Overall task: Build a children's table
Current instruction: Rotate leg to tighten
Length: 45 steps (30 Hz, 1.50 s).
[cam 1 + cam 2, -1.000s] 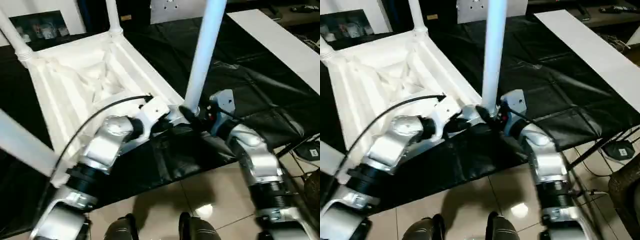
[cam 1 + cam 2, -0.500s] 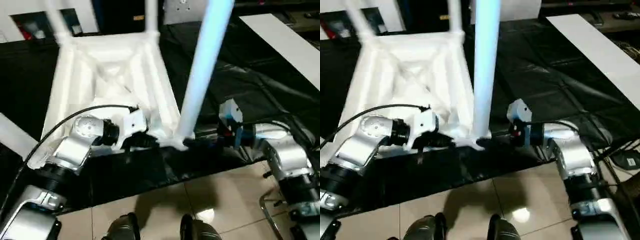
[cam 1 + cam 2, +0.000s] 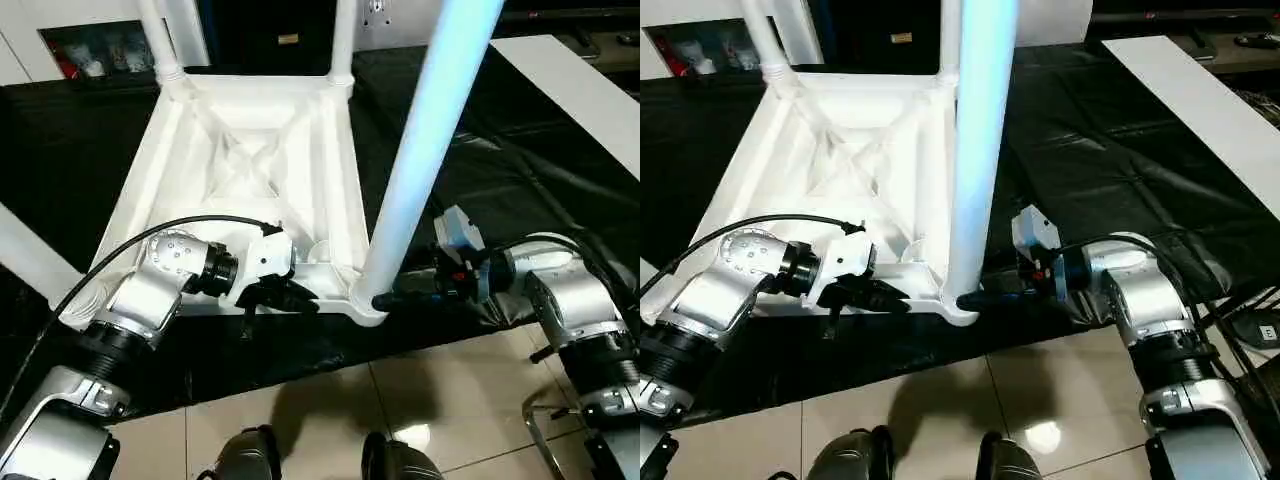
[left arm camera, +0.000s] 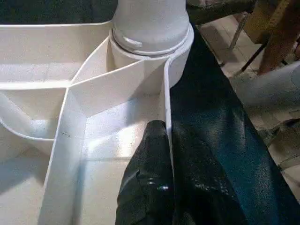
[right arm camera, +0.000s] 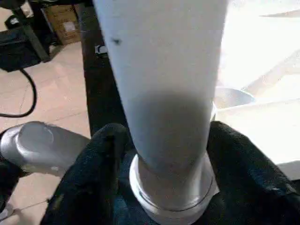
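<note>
One white ribbed plastic tabletop, underside up. Four white tubular plastic legs at its corners: one leg at 11 o'clock, one leg at 1 o'clock, one leg at 5 o'clock, one leg at 7 o'clock. Two black-fingered grippers by the 5 o'clock leg's base: left gripper at its 9 o'clock, right gripper at its 3 o'clock. One black sheet underneath. One flat white board at 2 o'clock.

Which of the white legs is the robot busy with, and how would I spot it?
Find the white tabletop lying upside down on the black sheet. Legs rise from its corners; take the leg at the near corner beside the right gripper. Unlike the far ones, it looms largest and has black fingers on both sides of its base.
</note>
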Tool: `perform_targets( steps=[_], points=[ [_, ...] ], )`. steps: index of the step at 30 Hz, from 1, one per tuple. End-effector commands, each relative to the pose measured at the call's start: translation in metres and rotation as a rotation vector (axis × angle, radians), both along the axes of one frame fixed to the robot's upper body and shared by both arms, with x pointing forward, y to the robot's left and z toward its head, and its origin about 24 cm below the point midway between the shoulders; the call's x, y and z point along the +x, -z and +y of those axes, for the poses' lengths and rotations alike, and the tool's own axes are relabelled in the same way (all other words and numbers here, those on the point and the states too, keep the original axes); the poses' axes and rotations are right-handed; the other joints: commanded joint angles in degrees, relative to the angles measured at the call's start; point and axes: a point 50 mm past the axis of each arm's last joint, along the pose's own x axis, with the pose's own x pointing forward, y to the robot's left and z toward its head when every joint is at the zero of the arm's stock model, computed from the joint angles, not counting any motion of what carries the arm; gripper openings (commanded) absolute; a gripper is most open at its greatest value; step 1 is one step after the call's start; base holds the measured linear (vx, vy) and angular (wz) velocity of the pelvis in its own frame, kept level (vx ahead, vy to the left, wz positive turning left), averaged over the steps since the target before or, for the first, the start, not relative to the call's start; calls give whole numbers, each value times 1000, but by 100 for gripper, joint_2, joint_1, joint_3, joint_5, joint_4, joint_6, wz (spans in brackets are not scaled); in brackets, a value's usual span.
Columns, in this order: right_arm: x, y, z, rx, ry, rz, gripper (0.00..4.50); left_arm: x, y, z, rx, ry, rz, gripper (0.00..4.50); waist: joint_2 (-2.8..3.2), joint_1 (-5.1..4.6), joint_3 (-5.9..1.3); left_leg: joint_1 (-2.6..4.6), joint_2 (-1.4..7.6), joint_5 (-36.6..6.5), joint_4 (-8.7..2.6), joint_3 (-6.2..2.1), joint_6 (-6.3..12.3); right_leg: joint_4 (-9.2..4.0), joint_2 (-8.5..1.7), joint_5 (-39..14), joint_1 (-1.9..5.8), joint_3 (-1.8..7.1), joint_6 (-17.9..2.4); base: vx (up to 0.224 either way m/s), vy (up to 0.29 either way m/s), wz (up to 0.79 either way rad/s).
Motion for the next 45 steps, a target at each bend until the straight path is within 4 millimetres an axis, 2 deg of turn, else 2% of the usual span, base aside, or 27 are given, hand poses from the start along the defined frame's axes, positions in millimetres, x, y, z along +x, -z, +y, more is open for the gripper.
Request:
perform_targets(
  steps=[1,7,12,16,19,20,22,24,25,27,28,29,31,32,33,34,35,36,37,38,39,40,41,42,43,44,45],
  points=[
    [0,-3,2,4,-42,6,254,0,-13,-13,-26,97,-47,0,-56,-56,-518,234,379,-1635,-417,-209,267,-367,-366,-2350,262,286,-1278,0,0,0],
    [-2,-1,4,7,-69,23,207,0,-13,-10,-17,99,-46,0,-63,-53,-526,217,376,-1500,-406,-205,322,-344,-369,-2187,278,286,-1328,0,0,0],
    [-7,3,7,18,-82,45,193,0,-12,-8,-19,82,-43,0,-59,-49,-515,225,380,-1517,-411,-204,331,-350,-363,-2213,269,285,-1333,0,0,0],
    [-16,11,17,53,-31,85,191,2,-11,-7,-17,-6,-60,0,-49,-42,-505,218,384,-1556,-429,-213,292,-349,-361,-2273,266,290,-1275,0,0,0],
    [-19,15,25,84,21,85,191,4,-11,-10,-30,-83,-76,0,-56,-64,-481,219,381,-1741,-452,-224,199,-384,-371,-2551,252,290,-1201,0,0,0],
    [-19,19,31,98,76,87,191,6,-12,-13,-47,-132,-82,0,-58,-69,-458,240,381,-1864,-460,-231,137,-418,-381,-2788,233,297,-1120,0,0,0],
    [-19,24,44,123,191,79,191,9,-15,-22,-77,-219,-98,0,-63,-108,-433,222,371,-2022,-475,-265,32,-454,-404,-3156,233,287,-990,0,0,0],
    [-19,26,51,136,237,81,191,11,-16,-27,-88,-254,-104,0,-64,-155,-413,262,341,-2244,-469,-296,-57,-527,-415,-3658,194,260,-808,0,0,0],
    [-20,28,61,152,282,81,191,13,-17,-33,-103,-301,-109,0,-87,-224,-383,226,326,-2355,-484,-324,-105,-551,-408,-3909,209,233,-678,0,0,0],
    [-21,30,73,170,349,84,191,16,-19,-41,-121,-361,-112,0,-68,-324,-354,270,306,-2617,-473,-362,-179,-645,-417,-4360,163,189,-452,0,0,0],
    [-21,30,77,177,383,88,191,17,-20,-43,-127,-387,-113,0,-60,-351,-356,280,308,-2683,-475,-372,-189,-655,-412,-4371,155,177,-449,0,0,0],
    [-21,30,82,190,406,89,190,18,-20,-46,-133,-406,-112,0,-52,-396,-341,243,295,-2800,-491,-410,-217,-668,-405,-4441,191,120,-372,0,0,0],
    [-21,29,89,204,438,90,190,19,-21,-50,-139,-437,-111,0,-31,-453,-320,255,297,-3068,-515,-446,-256,-728,-395,-4485,197,60,-258,0,0,0],
    [-15,27,102,236,562,87,190,22,-22,-59,-153,-496,-117,0,5,-484,-301,299,305,-3298,-526,-471,-292,-762,-385,-4454,178,10,-233,0,0,0],
    [-10,25,111,259,664,89,190,25,-23,-65,-161,-544,-131,0,63,-542,-284,340,333,-3607,-560,-502,-347,-804,-364,-4281,191,-81,-270,0,0,0],
    [-10,25,111,259,664,89,190,25,-23,-65,-161,-544,-131,0,85,-572,-267,351,364,-3833,-603,-528,-396,-799,-339,-4157,209,-142,-276,0,0,0],
    [-6,24,117,270,741,94,189,28,-24,-70,-168,-571,-140,0,102,-615,-260,288,431,-4282,-755,-574,-478,-658,-248,-3628,362,-233,-264,0,0,0],
    [0,23,123,269,846,103,189,31,-25,-76,-172,-607,-155,0,209,-536,-248,123,602,-4765,-1100,-537,-565,-18,-139,-2475,548,-154,-464,0,0,0],
    [0,23,123,269,846,103,189,31,-25,-76,-172,-607,-155,0,237,-463,-233,69,648,-4913,-1262,-410,-606,276,-92,-1881,528,-126,-596,-81,19,4],
    [3,20,129,315,883,139,189,32,-26,-80,-169,-614,-171,0,113,-350,-256,125,574,-4790,-1377,-215,-565,476,-39,-1695,474,68,-472,-10,-52,16],
    [4,18,130,333,887,141,189,33,-26,-80,-167,-614,-173,0,-220,-441,-334,598,93,-3514,-464,-205,-511,-549,-423,-4040,-60,284,-263,-10,-52,16],
    [5,17,130,345,885,141,224,33,-26,-80,-166,-613,-173,0,-236,-362,-267,880,-81,-2496,229,-259,-286,-1087,-750,-5509,-354,323,-112,55,-80,10],
    [5,17,129,352,888,136,259,33,-26,-80,-166,-608,-175,0,-252,-381,-236,182,-265,-692,268,-572,84,-877,-877,-5726,341,491,1,95,-20,-26],
    [5,17,129,352,888,136,259,33,-26,-80,-166,-608,-175,0,-119,-301,-189,119,-127,-467,148,-621,-21,-852,-949,-5748,431,394,1,95,-20,-26],
    [5,17,123,356,880,131,259,32,-25,-75,-159,-591,-177,0,-14,-296,-258,100,88,-965,-298,-679,-142,-710,-650,-4762,475,153,-145,99,32,-37],
    [5,18,118,352,881,125,282,31,-25,-72,-154,-584,-182,0,115,-406,-297,176,291,-2136,-514,-755,-270,-460,-283,-3290,353,41,-422,0,0,0],
    [5,19,115,350,884,121,297,31,-24,-70,-152,-582,-184,0,165,-451,-324,276,372,-2976,-605,-781,-404,-357,-224,-2139,343,67,-753,0,0,0]
  ],
)
